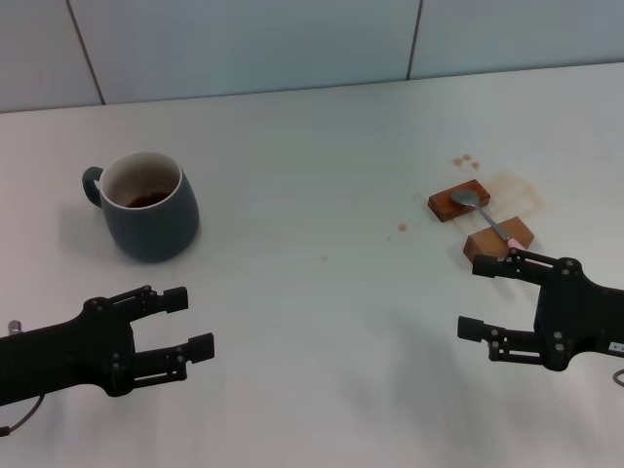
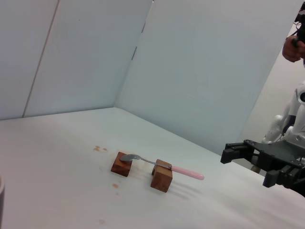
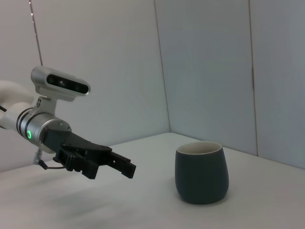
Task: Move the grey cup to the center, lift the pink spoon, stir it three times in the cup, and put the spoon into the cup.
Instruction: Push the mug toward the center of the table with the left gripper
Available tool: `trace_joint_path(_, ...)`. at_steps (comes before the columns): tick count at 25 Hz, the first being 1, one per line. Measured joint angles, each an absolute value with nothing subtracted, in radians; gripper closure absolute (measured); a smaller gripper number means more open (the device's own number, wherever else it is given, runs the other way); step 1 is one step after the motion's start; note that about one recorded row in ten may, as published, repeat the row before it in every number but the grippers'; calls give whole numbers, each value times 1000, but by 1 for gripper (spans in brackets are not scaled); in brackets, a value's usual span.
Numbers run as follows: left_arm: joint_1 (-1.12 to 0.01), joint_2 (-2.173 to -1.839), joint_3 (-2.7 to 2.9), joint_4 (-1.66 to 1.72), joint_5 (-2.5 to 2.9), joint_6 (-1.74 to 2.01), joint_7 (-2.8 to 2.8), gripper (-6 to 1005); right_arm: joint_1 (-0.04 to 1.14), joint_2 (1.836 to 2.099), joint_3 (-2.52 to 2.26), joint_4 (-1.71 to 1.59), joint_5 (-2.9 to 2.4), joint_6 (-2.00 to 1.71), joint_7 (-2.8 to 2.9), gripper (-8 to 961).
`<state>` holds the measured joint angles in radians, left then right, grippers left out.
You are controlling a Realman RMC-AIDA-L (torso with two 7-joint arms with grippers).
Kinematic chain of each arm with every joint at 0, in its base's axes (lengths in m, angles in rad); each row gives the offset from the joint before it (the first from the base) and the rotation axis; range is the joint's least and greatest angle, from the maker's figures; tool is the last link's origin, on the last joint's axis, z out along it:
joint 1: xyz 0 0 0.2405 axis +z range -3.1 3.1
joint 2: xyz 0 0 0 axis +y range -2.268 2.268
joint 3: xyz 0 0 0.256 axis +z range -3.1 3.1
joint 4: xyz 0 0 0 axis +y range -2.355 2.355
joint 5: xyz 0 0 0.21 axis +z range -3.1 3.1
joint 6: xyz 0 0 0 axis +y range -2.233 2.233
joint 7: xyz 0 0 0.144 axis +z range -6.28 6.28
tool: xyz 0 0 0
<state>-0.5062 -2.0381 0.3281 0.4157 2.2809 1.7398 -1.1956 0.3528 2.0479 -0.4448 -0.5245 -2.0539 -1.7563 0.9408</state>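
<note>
No legible text — none anywhere

Lab: bare white table (image 1: 322,322), plain panel walls (image 1: 244,44).

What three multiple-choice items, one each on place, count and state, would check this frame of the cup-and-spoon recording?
1. Where does the pink spoon lie?
A. Inside the grey cup
B. Across the wooden blocks
C. In the right claw

2. How many wooden blocks are there?
A. One
B. Two
C. Four

3. What state is the left claw in?
A. Shut on the cup handle
B. Shut on the spoon
C. Open, holding nothing

Answers:
1. B: the spoon's bowl rests on one block and its neck on the other, well away from the grey cup.
2. B: the head and left wrist views both show two blocks on the table.
3. C: its fingers are spread apart, short of the cup; the right claw is likewise open, near the spoon's handle.
</note>
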Motion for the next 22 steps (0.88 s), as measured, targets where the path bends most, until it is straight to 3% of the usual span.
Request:
trace_joint_path(11, -513, -2046, 347, 426, 2286, 1717, -1198, 205, 356, 2048, -445, -525, -2054, -1758, 941, 153)
trace_joint_path(22, -515, -2051, 347, 435, 2281, 1716, -1194, 720, 362, 2048, -445, -530, -2054, -1758, 944, 152)
